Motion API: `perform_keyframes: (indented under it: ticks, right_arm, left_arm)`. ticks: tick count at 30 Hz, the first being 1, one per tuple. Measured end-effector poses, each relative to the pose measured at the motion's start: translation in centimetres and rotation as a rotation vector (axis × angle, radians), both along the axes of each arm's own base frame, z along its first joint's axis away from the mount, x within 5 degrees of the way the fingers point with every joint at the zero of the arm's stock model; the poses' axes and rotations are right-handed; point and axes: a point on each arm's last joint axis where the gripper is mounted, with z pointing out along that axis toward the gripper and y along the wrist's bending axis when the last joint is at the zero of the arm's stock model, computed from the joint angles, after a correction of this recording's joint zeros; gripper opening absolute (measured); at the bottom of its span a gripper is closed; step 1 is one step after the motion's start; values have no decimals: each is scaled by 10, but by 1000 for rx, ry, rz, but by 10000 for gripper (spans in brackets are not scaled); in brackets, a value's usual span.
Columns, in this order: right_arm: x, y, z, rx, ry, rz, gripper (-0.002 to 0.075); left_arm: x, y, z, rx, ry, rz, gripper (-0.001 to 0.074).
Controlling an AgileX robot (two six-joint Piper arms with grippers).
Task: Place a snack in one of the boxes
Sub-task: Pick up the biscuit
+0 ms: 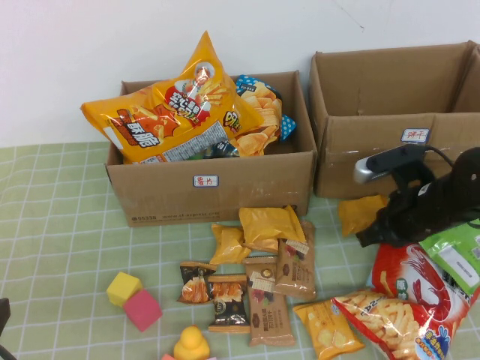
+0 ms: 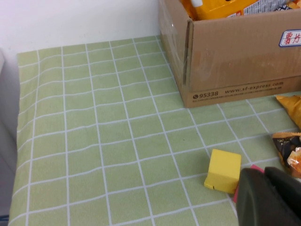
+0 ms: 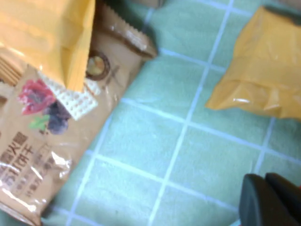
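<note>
Two brown cardboard boxes stand at the back. The left box [image 1: 217,184] is heaped with snack bags, and no snack shows inside the right box [image 1: 375,142]. Loose snacks lie in front: yellow packets [image 1: 268,225], brown biscuit packets [image 1: 294,262], and a small yellow packet [image 1: 358,214]. My right gripper [image 1: 369,238] is shut and empty, low over the cloth just below that small yellow packet [image 3: 268,66]; in the right wrist view its tips [image 3: 265,181] hold nothing. My left gripper [image 2: 263,175] is shut and empty near the table's front left, high above the cloth.
A large red snack bag [image 1: 409,289] and a green bag [image 1: 459,255] lie under my right arm. A yellow cube [image 1: 123,287], a pink cube [image 1: 142,310] and a yellow duck toy [image 1: 191,345] sit at the front left. Green checked cloth covers the table.
</note>
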Motion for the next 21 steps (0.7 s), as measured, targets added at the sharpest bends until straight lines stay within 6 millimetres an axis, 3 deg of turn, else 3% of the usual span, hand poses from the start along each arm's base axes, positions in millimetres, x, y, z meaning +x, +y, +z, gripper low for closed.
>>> perform_keyframes:
  ticks: [9, 14, 17, 21]
  right_arm:
    - [10, -34, 0, 37, 29, -179, -1]
    - [10, -22, 1, 31, -12, -145, 47]
    - [10, -4, 3, 33, -77, -104, 200]
    - [12, 14, 4, 56, -155, -93, 507]
  left_arm:
    - [0, 0, -1, 0, 6, -1, -1]
    - [0, 0, -1, 0, 8, -1, -1]
    - [0, 0, -1, 0, 8, -1, -1]
    - [0, 0, -1, 0, 9, -1, -1]
